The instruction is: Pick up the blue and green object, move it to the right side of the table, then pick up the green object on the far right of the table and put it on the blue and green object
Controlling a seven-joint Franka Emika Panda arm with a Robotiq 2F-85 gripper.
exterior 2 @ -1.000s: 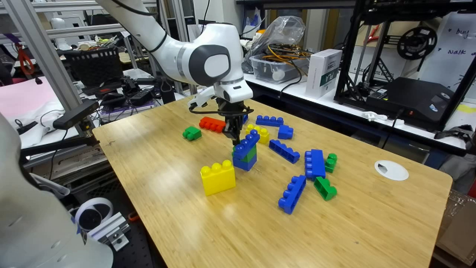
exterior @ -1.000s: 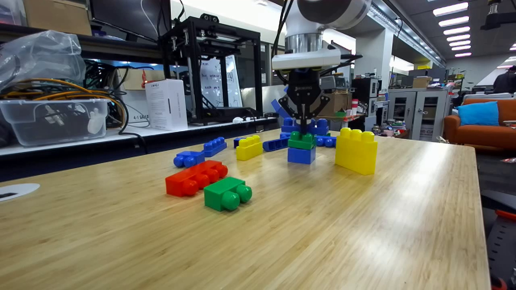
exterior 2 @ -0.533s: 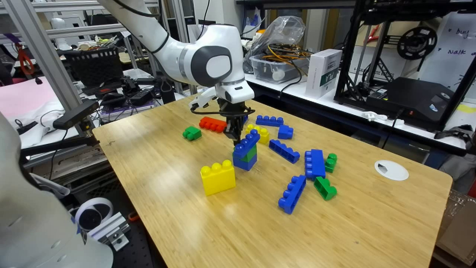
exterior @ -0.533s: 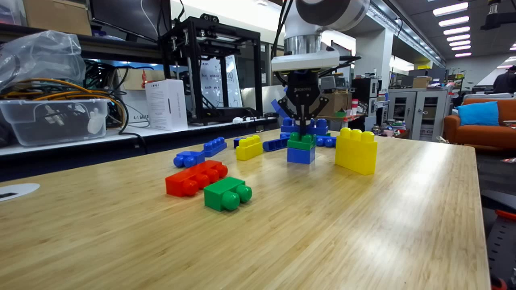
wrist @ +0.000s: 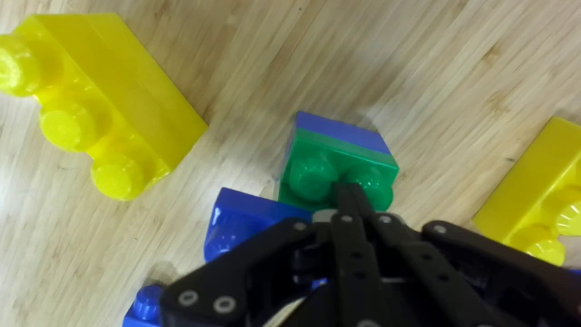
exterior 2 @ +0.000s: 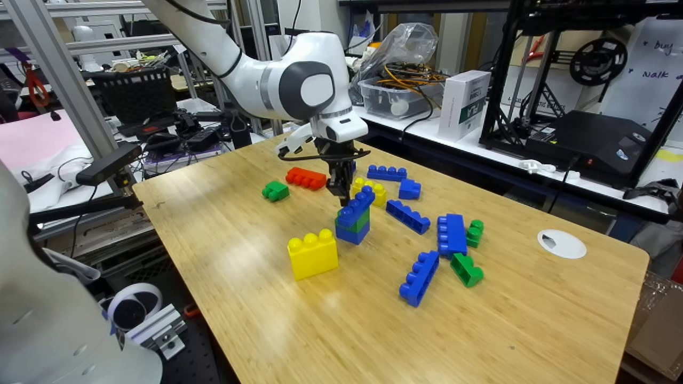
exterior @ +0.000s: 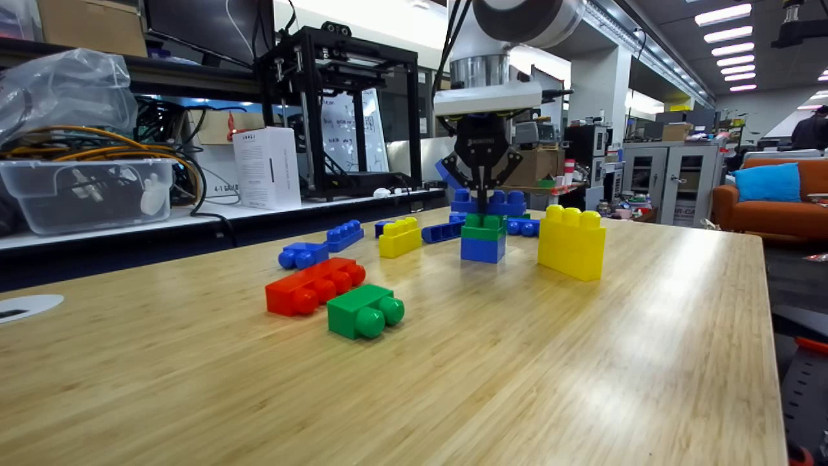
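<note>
The blue and green object (exterior: 483,250) stands upright on the table (exterior 2: 480,330), a green brick on a blue one. It also shows in an exterior view (exterior 2: 352,234) and in the wrist view (wrist: 313,177). A slanted blue brick (exterior 2: 356,209) lies over its top; how it is attached I cannot tell. My gripper (exterior: 482,210) is shut, with nothing visible between its fingers. In the wrist view its fingertips (wrist: 348,187) are together between the green studs. A green brick (exterior 2: 275,191) lies at one end of the table. Two more green bricks (exterior 2: 474,233) (exterior 2: 467,269) lie at another side.
A tall yellow brick (exterior 2: 313,257) stands close to the tower. A lower yellow brick (exterior 2: 378,193) and a red brick (exterior 2: 306,178) lie beyond it. Several blue bricks (exterior 2: 452,234) lie around. The table's edge (exterior: 770,310) shows in an exterior view.
My gripper has shifted a little, leftward in one of the views and rightward in another. The tower with its slanted blue brick has shifted very slightly. The other bricks have not moved.
</note>
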